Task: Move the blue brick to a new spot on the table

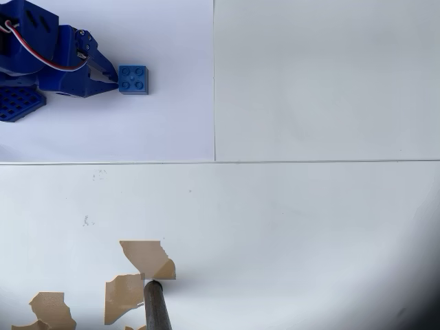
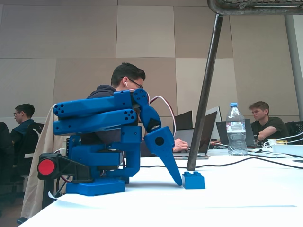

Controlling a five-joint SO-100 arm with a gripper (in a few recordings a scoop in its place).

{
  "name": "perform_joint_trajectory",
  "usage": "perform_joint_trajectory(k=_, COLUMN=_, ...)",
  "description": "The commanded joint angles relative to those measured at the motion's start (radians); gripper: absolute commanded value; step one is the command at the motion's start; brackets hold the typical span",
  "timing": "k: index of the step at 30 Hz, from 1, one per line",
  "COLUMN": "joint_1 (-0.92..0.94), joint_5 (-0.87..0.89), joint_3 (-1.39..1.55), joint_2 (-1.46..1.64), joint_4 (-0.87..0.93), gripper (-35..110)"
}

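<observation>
Blue brick [image 1: 133, 79] is sitting studs-up on the whiter paper sheet [image 1: 172, 117] in the upper left of the table [image 1: 309, 227], overhead view. Gripper [image 1: 110, 77] is angling down with its fingertip touching the brick's left side; the jaws are pressed together.

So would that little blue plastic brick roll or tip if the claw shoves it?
Probably not: the small square blue plastic studded brick sits flat and low on the white table, so it should slide. It looks rigid and light beside the claw.
</observation>
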Motion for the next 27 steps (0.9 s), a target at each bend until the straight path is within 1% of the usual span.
perform_joint_trajectory(k=1, joint_1=-0.002, joint_5=-0.031, joint_3=0.034, joint_2=0.005, joint_4=-0.009, gripper=0)
perform_joint_trajectory(k=10, joint_1=0.006, joint_5=-0.120, joint_3=0.034, joint_2=0.003, joint_4=-0.008, gripper=0)
perform_joint_trajectory(k=19, joint_1=0.002, joint_5=-0.110, joint_3=0.032, joint_2=0.006, joint_4=-0.008, gripper=0)
perform_joint_trajectory(k=27, joint_1=0.018, joint_5=-0.147, joint_3=-0.117, joint_2=-0.034, joint_4=0.071, gripper=0)
